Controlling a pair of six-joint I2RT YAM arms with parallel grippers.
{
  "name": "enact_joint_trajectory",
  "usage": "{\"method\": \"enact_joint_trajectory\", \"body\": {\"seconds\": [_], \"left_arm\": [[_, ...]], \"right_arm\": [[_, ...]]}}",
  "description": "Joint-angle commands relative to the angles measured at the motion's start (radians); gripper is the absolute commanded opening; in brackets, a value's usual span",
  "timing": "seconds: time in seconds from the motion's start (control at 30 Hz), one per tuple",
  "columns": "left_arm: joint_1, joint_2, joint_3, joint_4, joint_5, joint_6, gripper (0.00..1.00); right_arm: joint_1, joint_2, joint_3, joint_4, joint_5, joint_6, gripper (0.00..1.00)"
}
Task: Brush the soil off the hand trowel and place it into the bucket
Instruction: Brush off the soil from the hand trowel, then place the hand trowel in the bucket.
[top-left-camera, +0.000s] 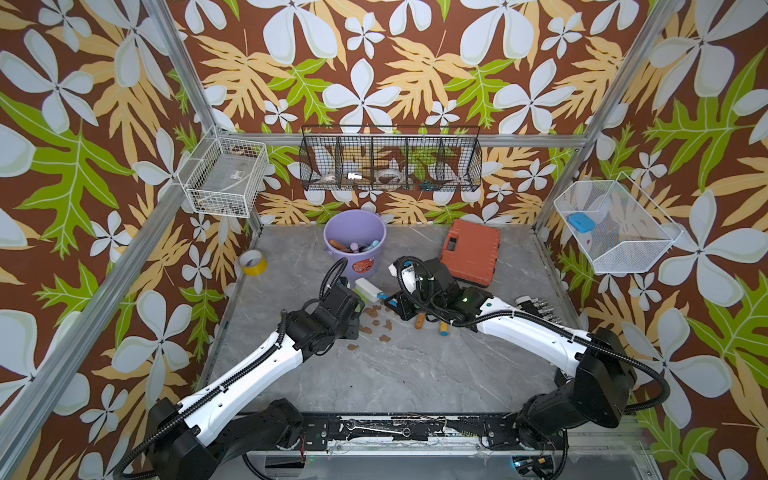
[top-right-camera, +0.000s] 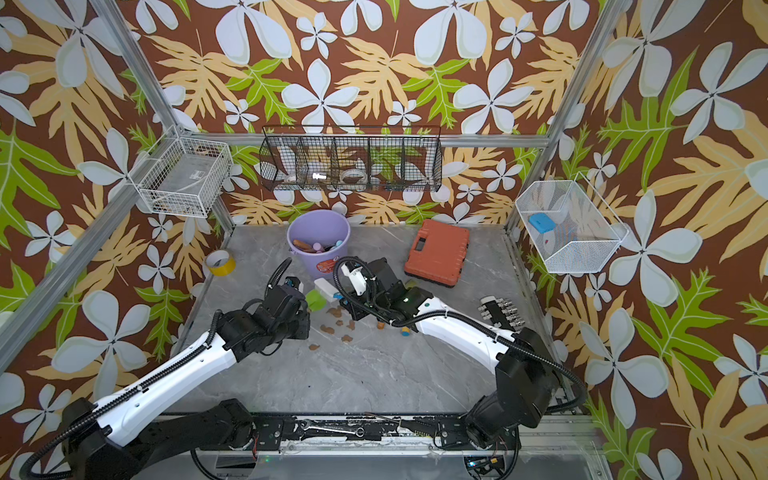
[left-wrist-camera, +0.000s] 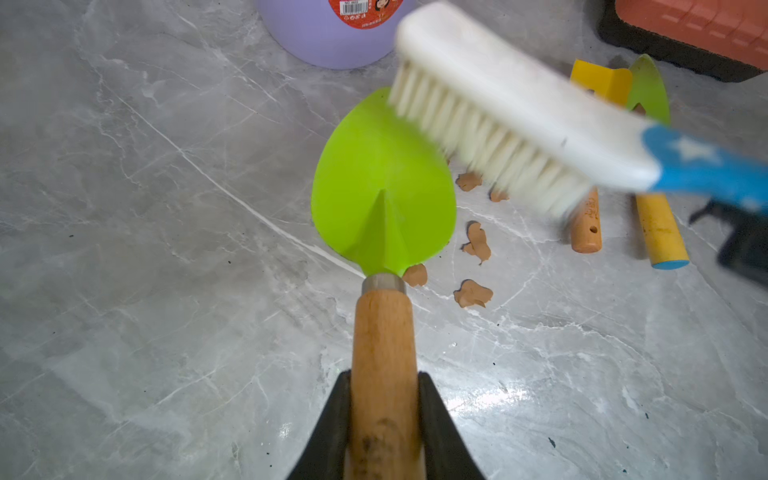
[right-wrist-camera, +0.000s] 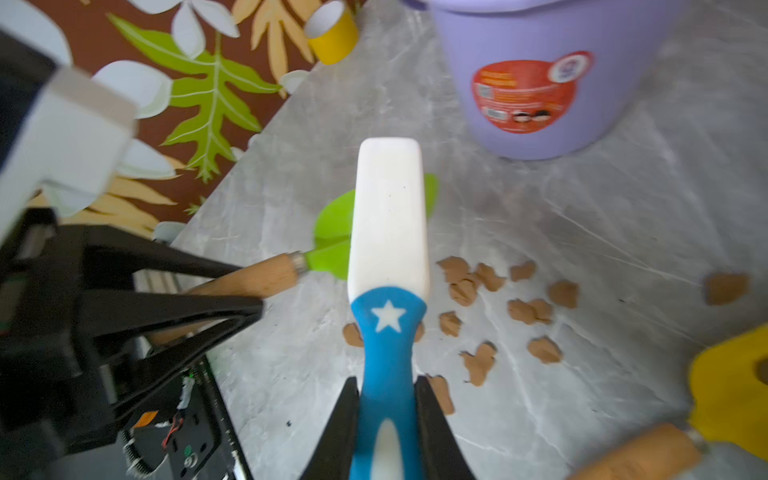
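Left wrist view: my left gripper (left-wrist-camera: 384, 374) is clamped narrow on the wooden handle of the hand trowel (left-wrist-camera: 380, 199), one jaw on each side of the handle. The green blade points straight out ahead of me, visible face plain green. My right gripper (right-wrist-camera: 388, 380) is closed tight on the blue star-marked handle of the brush (right-wrist-camera: 388, 216), white back up, bristles down. The brush head lies across the far part of the trowel blade, with the bristles over the blade edge on my right gripper's side; it is blurred, so I cannot tell if they touch. The soil (left-wrist-camera: 478, 243) is small brown clumps lying flat on the grey marble table (left-wrist-camera: 166, 249), just beside the blade on the side toward my right gripper, one clump right at the blade's neck. In a top view the soil (top-left-camera: 365, 330) sits between my two grippers. The bucket (left-wrist-camera: 299, 33) is lilac and upright, red sticker facing me, ahead beyond the trowel tip and apart from it. Both top views show tool handles inside it. The hand trowel is outside the bucket. Past the brush on the table lie a yellow-bladed trowel (left-wrist-camera: 586, 224) with a wooden handle and a green-bladed trowel (left-wrist-camera: 660, 232) with a yellow handle, side by side near the orange-red tool case (left-wrist-camera: 685, 25). A yellow tape roll (top-left-camera: 252, 262) sits well off on my left gripper's outer side, by the wall.
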Motion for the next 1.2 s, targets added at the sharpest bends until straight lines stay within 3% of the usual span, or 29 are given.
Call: {"method": "enact_joint_trajectory", "body": {"seconds": [0.0, 0.13, 0.3, 0.47, 0.67, 1.07, 1.1, 1.17], "left_arm": [[0.0, -0.005, 0.013, 0.034, -0.002, 0.009, 0.0], [0.0, -0.014, 0.031, 0.034, -0.008, 0.016, 0.0], [0.01, 0.011, 0.117, -0.019, -0.067, 0.039, 0.0], [0.104, 0.072, 0.263, -0.005, -0.077, 0.078, 0.0], [0.17, 0.26, 0.501, 0.013, -0.127, 0.148, 0.0], [0.296, 0.649, 0.791, 0.027, -0.123, 0.157, 0.0], [0.299, 0.672, 0.806, 0.027, -0.132, 0.155, 0.03], [0.309, 0.708, 0.823, 0.039, -0.15, 0.147, 0.29]], "right_arm": [[0.007, 0.039, 0.005, 0.014, -0.027, -0.01, 0.0], [-0.058, 0.055, -0.001, -0.026, 0.072, -0.034, 0.0], [-0.215, -0.091, -0.058, 0.02, 0.126, -0.017, 0.0], [-0.228, -0.193, -0.102, 0.059, 0.18, -0.002, 0.0], [-0.229, -0.237, -0.162, 0.102, 0.177, 0.028, 0.0], [-0.229, -0.257, -0.185, 0.117, 0.153, 0.053, 0.0], [-0.229, -0.257, -0.186, 0.116, 0.157, 0.054, 0.0], [-0.23, -0.264, -0.197, 0.119, 0.157, 0.055, 0.0]]}}
